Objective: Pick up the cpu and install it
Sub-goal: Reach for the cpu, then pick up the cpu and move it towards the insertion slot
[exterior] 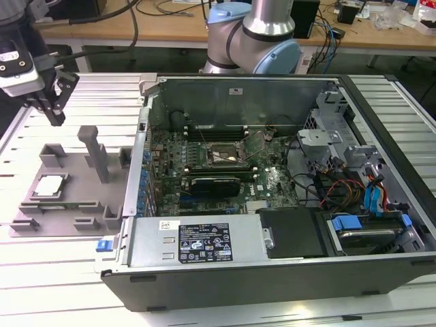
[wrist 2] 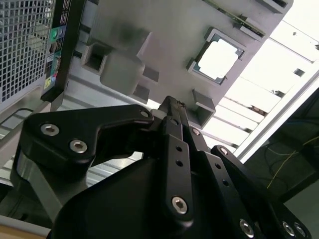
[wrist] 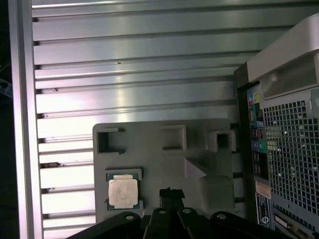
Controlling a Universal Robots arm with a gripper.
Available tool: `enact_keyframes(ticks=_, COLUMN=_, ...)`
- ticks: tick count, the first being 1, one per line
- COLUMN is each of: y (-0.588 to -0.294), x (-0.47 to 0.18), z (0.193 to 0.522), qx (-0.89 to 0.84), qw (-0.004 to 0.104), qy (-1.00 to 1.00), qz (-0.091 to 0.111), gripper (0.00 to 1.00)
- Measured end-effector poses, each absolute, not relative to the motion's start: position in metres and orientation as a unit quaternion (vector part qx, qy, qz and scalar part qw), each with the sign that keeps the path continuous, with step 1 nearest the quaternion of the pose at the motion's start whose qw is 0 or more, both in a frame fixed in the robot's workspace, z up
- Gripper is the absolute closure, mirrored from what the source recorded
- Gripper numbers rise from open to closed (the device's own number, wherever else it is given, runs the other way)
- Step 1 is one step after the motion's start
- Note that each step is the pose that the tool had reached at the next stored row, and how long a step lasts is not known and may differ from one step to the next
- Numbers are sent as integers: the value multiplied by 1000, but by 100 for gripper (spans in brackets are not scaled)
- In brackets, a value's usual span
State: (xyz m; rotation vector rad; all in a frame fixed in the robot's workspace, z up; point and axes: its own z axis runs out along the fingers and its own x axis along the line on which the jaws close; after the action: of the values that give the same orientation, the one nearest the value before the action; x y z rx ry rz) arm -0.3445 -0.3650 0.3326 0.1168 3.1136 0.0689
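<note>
- Your gripper (exterior: pixel 54 117) hangs in the air over the table (exterior: pixel 68 272), above the far end of the holder (exterior: pixel 82 185) and touching nothing
- Its fingers are clenched together on nothing; in both wrist views the tips (wrist 2: pixel 172 103) (wrist: pixel 171 193) meet in one narrow point
- The cpu (exterior: pixel 50 185) lies below the gripper and well apart from its tips, flat in a shallow square seat of the holder, silvery top up
- In the second wrist view you see the cpu (wrist 2: pixel 220 59) beyond the tips, framed by the seat's low corner walls in the holder (wrist 2: pixel 164 40)
- In the first wrist view the cpu (wrist: pixel 123 192) sits just to one side of the tips, with the holder (wrist: pixel 159 159) spread beneath them on the slatted table (wrist: pixel 134 64)
- An upright post (exterior: pixel 93 150) of the holder rises near the gripper, on the exterior view's right of it
- The open case (exterior: pixel 286 266) lies past the holder from the gripper, on the exterior view's right; its perforated wall (wrist: pixel 291 144) shows beside the holder in the first wrist view
- Inside the case, the board (exterior: pixel 272 180) carries the socket (exterior: pixel 225 155), well away from the gripper, and no chip is being carried toward it
- The arm's base (exterior: pixel 252 34) stands behind the case
</note>
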Motion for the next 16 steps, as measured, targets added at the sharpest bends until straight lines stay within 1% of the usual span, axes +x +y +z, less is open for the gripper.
enact_keyframes(ticks=10, y=-383, x=-359, z=318, qx=37, qw=12, qy=999, qz=22, gripper=89)
enact_keyframes(ticks=16, y=-383, x=-360, z=317, qx=37, qw=12, qy=999, qz=22, gripper=89)
